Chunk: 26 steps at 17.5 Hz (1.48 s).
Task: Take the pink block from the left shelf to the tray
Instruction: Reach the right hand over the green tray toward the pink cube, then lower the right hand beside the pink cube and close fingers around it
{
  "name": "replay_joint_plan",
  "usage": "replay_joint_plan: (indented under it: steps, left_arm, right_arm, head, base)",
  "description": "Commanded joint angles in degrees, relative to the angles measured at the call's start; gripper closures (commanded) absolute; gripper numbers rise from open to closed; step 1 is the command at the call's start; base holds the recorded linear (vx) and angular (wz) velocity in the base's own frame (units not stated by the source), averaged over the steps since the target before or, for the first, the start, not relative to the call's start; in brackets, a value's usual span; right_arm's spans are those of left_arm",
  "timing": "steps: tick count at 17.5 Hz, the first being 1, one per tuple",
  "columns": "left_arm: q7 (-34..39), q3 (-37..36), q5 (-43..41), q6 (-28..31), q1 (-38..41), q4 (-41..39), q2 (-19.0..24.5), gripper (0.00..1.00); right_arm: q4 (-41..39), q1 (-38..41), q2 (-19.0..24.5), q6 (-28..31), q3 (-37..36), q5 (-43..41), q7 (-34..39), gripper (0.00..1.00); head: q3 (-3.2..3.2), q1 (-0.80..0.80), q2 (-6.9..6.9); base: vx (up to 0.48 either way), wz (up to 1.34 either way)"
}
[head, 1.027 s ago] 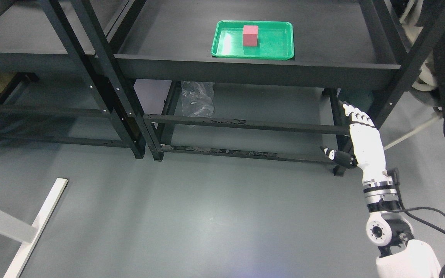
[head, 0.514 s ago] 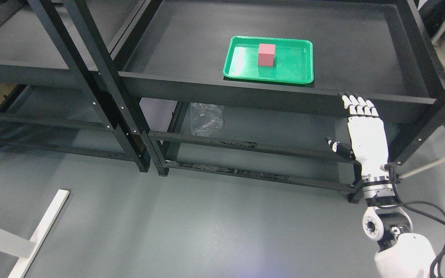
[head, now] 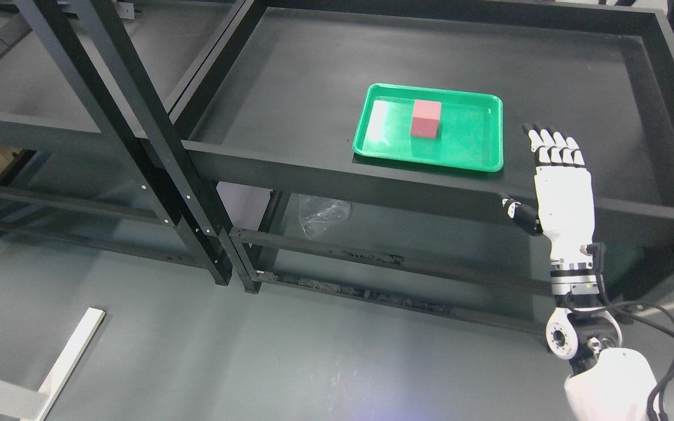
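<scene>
Head view shows my right hand [head: 559, 181] raised to the right of the tray [head: 477, 162], fingers [head: 553, 146] straight and spread, thumb [head: 517, 211] out to the side, grasping nothing. My hand sits over the front rail of the shelf [head: 290, 99] that carries the tray, apart from the tray's right edge. On the tray, near its middle, the pink block [head: 426, 118] stands flat. Left of the tray's shelf stands a second shelf [head: 38, 88]. Below the tray, a clear plastic bag [head: 324, 210] lies on the lower level.
</scene>
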Motion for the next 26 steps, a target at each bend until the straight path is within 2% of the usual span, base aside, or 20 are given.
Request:
replay_joint_plan:
  steps: [1,4,10,15,19,24,26]
  left_arm:
    - [0.0,0.0,0.0,0.0,1.1,-1.0,1.0,0.0]
    - [0.0,0.0,0.0,0.0,1.1,-1.0,1.0,0.0]
    - [0.0,0.0,0.0,0.0,1.1,-1.0,1.0,0.0]
    - [0.0,0.0,0.0,0.0,1.1,-1.0,1.0,0.0]
    - [0.0,0.0,0.0,0.0,1.1,-1.0,1.0,0.0]
    - [0.0,0.0,0.0,0.0,1.1,-1.0,1.0,0.0]
    - [0.0,0.0,0.0,0.0,1.1,-1.0,1.0,0.0]
  right_arm:
    - [0.2,-0.2,0.2,0.0,0.4,-0.7,0.0,0.01]
    - [0.4,-0.3,0.2,-0.2,1.9,-0.6,2.2,0.01]
    - [2.6,-3.1,0.3,-0.2,2.0,-0.7,17.8,0.01]
    - [4.6,-3.8,0.7,0.2,2.1,-0.8,19.6,0.01]
    - [5.8,-4.0,1.0,0.7,2.3,-7.6,27.0,0.01]
    - [6.9,-4.7,0.5,0.6,3.1,-7.0,27.9,0.02]
    - [7.3,-4.7,0.3,0.5,4.7,-2.9,27.8,0.03]
  head:
    - [0.0,0.0,0.0]
    - [0.0,0.0,0.0]
    - [0.0,0.0,0.0]
    - [0.0,0.0,0.0]
    - [0.0,0.0,0.0]
    - [0.0,0.0,0.0]
    - [0.0,0.0,0.0]
  base:
    - [0.257,0.08]
    - [0.247,0.08]
    - [0.218,0.08]
    - [0.216,0.07]
    - [0.19,0.0]
    - [0.164,-0.06]
    - [0.137,-0.07]
